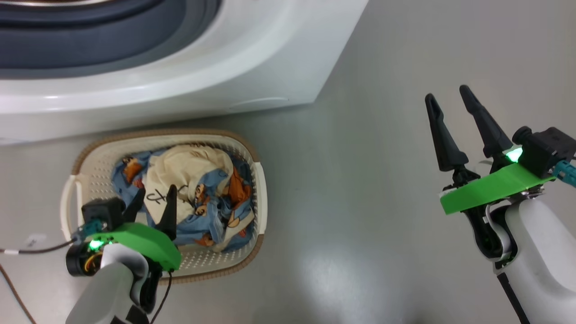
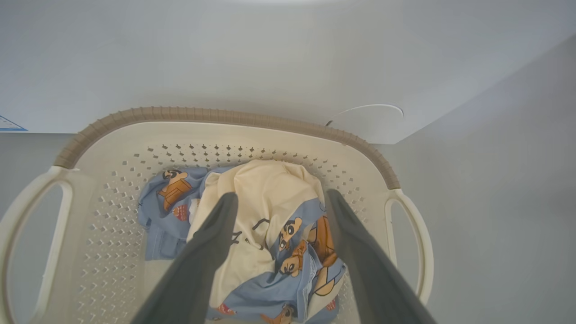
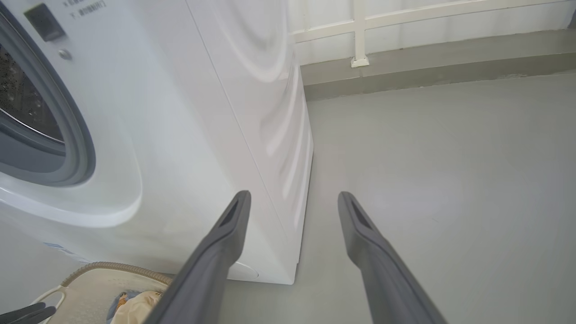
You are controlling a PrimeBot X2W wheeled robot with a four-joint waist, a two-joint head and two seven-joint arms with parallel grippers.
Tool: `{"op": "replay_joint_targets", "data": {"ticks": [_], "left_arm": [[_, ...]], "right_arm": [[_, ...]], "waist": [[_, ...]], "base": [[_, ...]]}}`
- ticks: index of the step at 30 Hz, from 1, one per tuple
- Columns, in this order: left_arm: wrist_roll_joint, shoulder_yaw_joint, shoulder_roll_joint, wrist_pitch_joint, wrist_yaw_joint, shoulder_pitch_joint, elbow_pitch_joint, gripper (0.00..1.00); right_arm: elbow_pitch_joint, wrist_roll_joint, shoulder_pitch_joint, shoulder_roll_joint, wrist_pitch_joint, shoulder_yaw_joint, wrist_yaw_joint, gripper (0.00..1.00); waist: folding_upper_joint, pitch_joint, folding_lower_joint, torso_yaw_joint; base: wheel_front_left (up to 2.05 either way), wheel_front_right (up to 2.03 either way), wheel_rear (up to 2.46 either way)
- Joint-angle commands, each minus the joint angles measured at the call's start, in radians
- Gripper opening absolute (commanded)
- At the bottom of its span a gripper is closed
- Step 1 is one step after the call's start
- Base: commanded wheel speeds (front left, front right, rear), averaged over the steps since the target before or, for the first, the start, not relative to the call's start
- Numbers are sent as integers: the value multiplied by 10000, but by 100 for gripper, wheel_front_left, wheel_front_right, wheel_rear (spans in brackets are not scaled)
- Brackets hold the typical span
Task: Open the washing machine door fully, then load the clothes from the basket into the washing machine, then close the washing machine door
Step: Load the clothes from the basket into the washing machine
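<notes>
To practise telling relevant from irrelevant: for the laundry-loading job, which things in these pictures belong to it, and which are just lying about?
Belong to the job:
washing machine; basket; clothes, in the basket; left gripper, open above the clothes; right gripper, open over the floor.

Just lying about:
dark cable on the floor; white railing.

Clothes (image 1: 198,175) in basket (image 1: 261,193) before washing machine (image 1: 252,67)
</notes>
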Motion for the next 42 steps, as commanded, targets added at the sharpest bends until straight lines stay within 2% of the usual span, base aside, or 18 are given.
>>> {"op": "replay_joint_targets", "data": {"ticks": [1, 7, 18, 30, 33, 35, 42], "left_arm": [[-119, 89, 226, -39, -55, -270, 238, 100], [-493, -765, 228, 219, -62, -1121, 1208, 100], [-887, -1951, 699, 1000, -64, -2478, 2559, 100], [-929, -2379, 1204, 1206, -64, -3584, 3380, 100], [-933, -2357, 1295, 1209, 186, -3970, 3546, 100], [-863, -2457, 1271, 1200, 202, -4134, 3604, 100], [-900, -2693, 1247, 2283, 75, -4182, 3704, 100]], "right_arm": [[-268, -87, -1, -20, -122, 135, 44, 100], [-440, -171, -320, 29, -122, 109, 44, 100], [-628, -243, -632, 291, -122, 72, 44, 100], [-791, -315, -692, 601, -122, 10, 44, 100], [-829, -353, -705, 703, -122, 70, 44, 100], [-854, -361, -683, 744, -122, 79, 44, 100], [-867, -404, -607, 771, -122, 78, 44, 100]], "waist": [[0, 835, 0, -314], [0, 1571, 0, -608], [0, 2854, 0, -1153], [0, 3689, 0, -1519], [0, 3832, 0, -1615], [0, 3885, 0, -1692], [0, 3929, 0, -1803]], "base": [[0, 0, 0], [0, 0, 0], [0, 0, 0], [0, 0, 0], [0, 0, 0], [0, 0, 0], [0, 0, 0]]}}
